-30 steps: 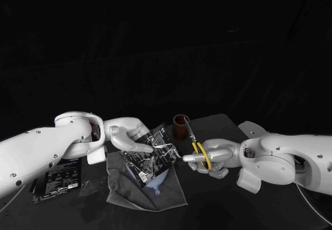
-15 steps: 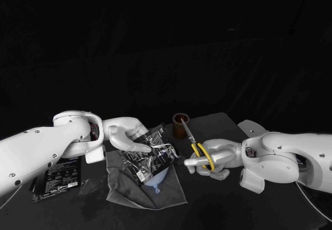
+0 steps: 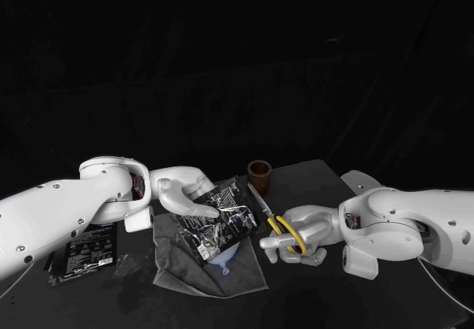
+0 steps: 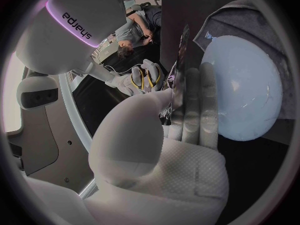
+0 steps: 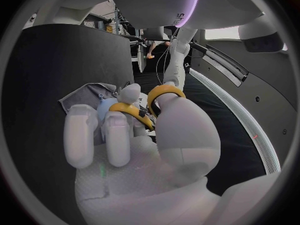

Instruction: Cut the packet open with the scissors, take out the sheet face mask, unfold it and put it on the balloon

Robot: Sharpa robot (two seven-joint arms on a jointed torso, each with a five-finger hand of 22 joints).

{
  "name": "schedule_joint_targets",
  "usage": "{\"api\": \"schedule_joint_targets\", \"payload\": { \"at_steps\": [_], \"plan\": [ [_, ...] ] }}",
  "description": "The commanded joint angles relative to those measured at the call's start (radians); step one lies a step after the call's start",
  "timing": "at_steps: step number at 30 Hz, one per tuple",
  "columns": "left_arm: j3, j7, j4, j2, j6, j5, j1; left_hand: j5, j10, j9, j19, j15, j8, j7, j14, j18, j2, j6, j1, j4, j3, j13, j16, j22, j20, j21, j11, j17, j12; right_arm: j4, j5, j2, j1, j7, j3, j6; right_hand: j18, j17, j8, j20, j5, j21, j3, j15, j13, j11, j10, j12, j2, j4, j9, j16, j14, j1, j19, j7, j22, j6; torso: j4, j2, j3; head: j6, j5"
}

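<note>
Left hand [image 3: 183, 196] on the packet [image 3: 217, 223], right hand [image 3: 296, 236] in the scissors [image 3: 272, 218]

One shiny dark packet is gripped by the left hand at its upper left corner, with the thumb laid across the printed face. It is held tilted, raised off the table [image 3: 335, 295]. In the left wrist view the packet [image 4: 182, 55] is seen edge-on against the flat fingers [image 4: 190, 105].

One pair of scissors is held in the right hand, whose fingers are passed through the two yellow handle loops [image 5: 140, 110]. The blades are pointed away from the robot and lie just beside the packet's right edge, near its top corner. Whether the blades are parted, or touching the packet, cannot be told.

One pale blue balloon [image 4: 244, 90] is seen just behind the packet in the left wrist view. In the head view a small part of it [image 3: 223, 259] is shown below the packet's lower edge. It is rested on one grey cloth [image 3: 212, 274] spread on the table.

A second packet [image 3: 84, 250] is laid flat on the table beside the left arm, well apart from both hands. One brown tube [image 3: 259, 175] is stood upright beyond the scissor tips.
</note>
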Motion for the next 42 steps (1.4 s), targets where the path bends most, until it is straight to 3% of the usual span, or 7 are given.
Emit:
{"api": "schedule_joint_targets", "payload": {
  "at_steps": [1,20,27,28,29,34,42],
  "plan": [
    [0.001,0.009,0.008,0.002,0.013,-0.002,0.002,0.004,0.004,0.089,-0.006,-0.004,0.007,-0.002,-0.002,0.011,0.002,0.005,0.005,-0.027,0.03,0.001,0.005,0.001,-0.003,0.005,-0.005,0.002,-0.004,-0.005,-0.043,0.009,-0.001,-0.043,0.0,0.039,-0.006,0.264,-0.003,0.002,-0.004,0.005,-0.019,0.003,0.265,-0.027,0.256,1.012,0.0,0.005,0.004,0.004,0.106,-0.018,0.019,0.002,0.209,0.006,-0.0013,0.0,0.0002,-0.001,0.002],
    [0.002,0.016,0.03,0.0,0.002,-0.01,0.003,0.004,0.004,0.091,-0.007,-0.005,0.006,-0.003,-0.003,0.011,0.001,0.006,0.005,-0.027,0.031,0.002,0.005,0.002,-0.003,0.006,-0.006,0.004,-0.005,-0.042,-0.074,0.038,-0.004,-0.091,0.0,0.018,-0.005,0.264,-0.01,0.003,-0.004,0.001,-0.107,0.005,0.265,-0.024,0.256,1.012,0.02,0.006,0.018,0.004,0.106,-0.058,0.017,0.007,0.209,-0.012,0.0,0.0,-0.001,-0.006,-0.002],
    [0.002,0.016,0.034,-0.001,0.004,-0.011,0.004,0.004,0.004,0.091,-0.007,-0.005,0.006,-0.003,-0.003,0.011,0.001,0.006,0.005,-0.027,0.031,0.002,0.005,0.002,-0.003,0.006,-0.006,0.004,-0.005,-0.033,-0.093,0.041,-0.005,-0.086,0.0,0.005,0.01,0.264,-0.066,0.02,-0.005,-0.072,-0.213,0.026,0.253,0.003,0.248,0.987,0.034,0.005,0.003,0.004,0.106,-0.07,-0.023,0.032,0.185,-0.084,-0.001,-0.001,-0.0006,-0.007,0.001],
    [0.002,0.016,0.033,-0.001,0.005,-0.011,0.004,0.004,0.004,0.091,-0.007,-0.005,0.006,-0.003,-0.003,0.011,0.001,0.006,0.005,-0.027,0.031,0.002,0.005,0.002,-0.003,0.006,-0.006,0.004,-0.005,-0.032,-0.095,0.04,-0.005,-0.082,0.0,0.001,0.018,0.254,-0.082,0.025,-0.004,-0.109,-0.249,0.032,0.22,0.008,0.227,0.921,0.032,0.008,-0.006,0.0,0.103,-0.068,-0.043,0.043,0.173,-0.102,-0.0009,-0.001,-0.0005,-0.007,0.001],
    [0.002,0.015,0.033,-0.001,0.006,-0.012,0.004,0.004,0.004,0.091,-0.007,-0.005,0.006,-0.003,-0.003,0.011,0.001,0.006,0.005,-0.027,0.031,0.002,0.005,0.002,-0.003,0.006,-0.006,0.004,-0.005,-0.03,-0.097,0.04,-0.005,-0.078,0.0,-0.005,0.028,0.217,-0.097,0.03,-0.003,-0.156,-0.293,0.037,0.071,0.016,0.123,0.624,0.028,0.009,-0.017,-0.019,0.093,-0.062,-0.067,0.048,0.157,-0.115,-0.0006,-0.001,-0.0004,-0.007,0.001],
    [0.002,0.013,0.032,-0.001,0.01,-0.012,0.004,0.004,0.004,0.091,-0.007,-0.005,0.006,-0.003,-0.003,0.011,0.001,0.006,0.005,-0.027,0.031,0.002,0.005,0.002,-0.003,0.006,-0.006,0.004,-0.005,-0.022,-0.103,0.036,-0.006,-0.06,0.0,-0.026,0.037,0.13,-0.139,0.05,0.002,-0.209,-0.338,0.057,-0.362,0.041,-0.081,-0.088,0.016,0.013,-0.064,-0.069,0.068,-0.045,-0.091,0.072,0.137,-0.137,-0.0004,-0.001,0.0,-0.005,0.001],
    [0.002,0.013,0.031,-0.002,0.012,-0.012,0.004,0.004,0.004,0.091,-0.008,-0.005,0.006,-0.003,-0.003,0.011,0.001,0.007,0.006,-0.026,0.031,0.003,0.006,0.003,-0.003,0.008,-0.006,0.006,-0.005,-0.014,-0.114,0.023,-0.006,-0.049,0.0,-0.026,0.038,0.101,-0.149,0.058,-0.003,-0.217,-0.339,0.064,-0.502,0.048,-0.084,-0.238,0.011,0.011,-0.096,-0.086,0.062,-0.04,-0.091,0.083,0.134,-0.123,-0.0007,0.0,-0.0003,-0.004,0.001]
  ]
}}
